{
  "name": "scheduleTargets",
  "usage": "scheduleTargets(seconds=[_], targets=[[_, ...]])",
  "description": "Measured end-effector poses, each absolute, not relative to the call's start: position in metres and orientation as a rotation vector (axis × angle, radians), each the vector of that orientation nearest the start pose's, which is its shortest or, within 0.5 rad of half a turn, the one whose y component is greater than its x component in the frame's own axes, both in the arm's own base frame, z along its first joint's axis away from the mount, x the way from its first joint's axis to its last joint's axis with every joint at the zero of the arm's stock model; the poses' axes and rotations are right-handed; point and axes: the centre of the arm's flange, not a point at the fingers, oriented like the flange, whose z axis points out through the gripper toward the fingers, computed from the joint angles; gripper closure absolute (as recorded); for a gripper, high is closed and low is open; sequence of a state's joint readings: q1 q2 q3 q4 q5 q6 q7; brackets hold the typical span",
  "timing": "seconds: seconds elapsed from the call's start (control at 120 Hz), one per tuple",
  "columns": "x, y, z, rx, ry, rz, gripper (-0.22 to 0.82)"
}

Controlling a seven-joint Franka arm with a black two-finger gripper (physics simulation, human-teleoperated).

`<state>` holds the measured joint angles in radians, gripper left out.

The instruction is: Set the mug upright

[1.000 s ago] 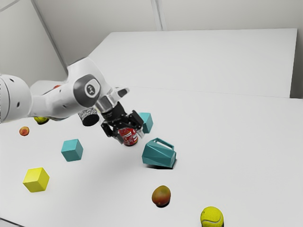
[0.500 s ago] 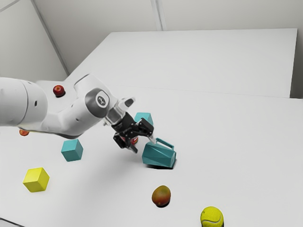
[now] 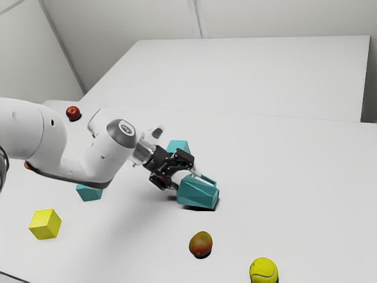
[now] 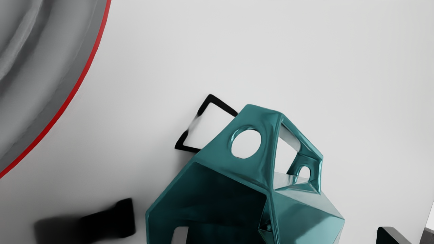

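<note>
One teal, faceted mug [image 3: 197, 194] lies on its side on the white tabletop [image 3: 300, 194], not upright. Its single handle [image 4: 268, 145] points upward, its one dark opening [image 4: 220, 200] faces the gripper [image 3: 186, 180], and its base is toward the exterior view's right. The gripper is spread wide at the mug's open end, with nothing clamped. In the wrist view its two fingertips stand well apart, one in front of the dark opening and one out past the mug's outer side; whether either touches the mug cannot be told.

One round, grey metallic can end with a red rim [image 4: 51, 67] is near the mug in the wrist view.

Three cubes are in the exterior view: two teal and one yellow. One teal cube [image 3: 178, 146] is behind the gripper; the other teal cube [image 3: 89, 193] is partly covered by the one white arm [image 3: 88, 156]. The yellow cube [image 3: 45, 224] sits nearer the camera.

Three round fruits are there: one red apple [image 3: 73, 112] beyond the arm, one orange fruit [image 3: 27, 165] mostly hidden by it, and one brownish-red fruit [image 3: 201, 243] on the camera's side of the mug. One yellow-green tennis ball [image 3: 263, 270] lies toward the exterior view's right.
</note>
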<state>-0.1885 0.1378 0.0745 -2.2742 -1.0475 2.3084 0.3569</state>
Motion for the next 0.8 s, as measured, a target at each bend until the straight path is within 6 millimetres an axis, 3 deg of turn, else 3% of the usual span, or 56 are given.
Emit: scheduleTargets(seconds=[0.7, 0.8], targets=[[0.504, -0.084, 0.269, 2.237, 0.280, 0.082, 0.00], [0.504, -0.087, 0.268, 2.234, 0.255, 0.092, 0.06]])
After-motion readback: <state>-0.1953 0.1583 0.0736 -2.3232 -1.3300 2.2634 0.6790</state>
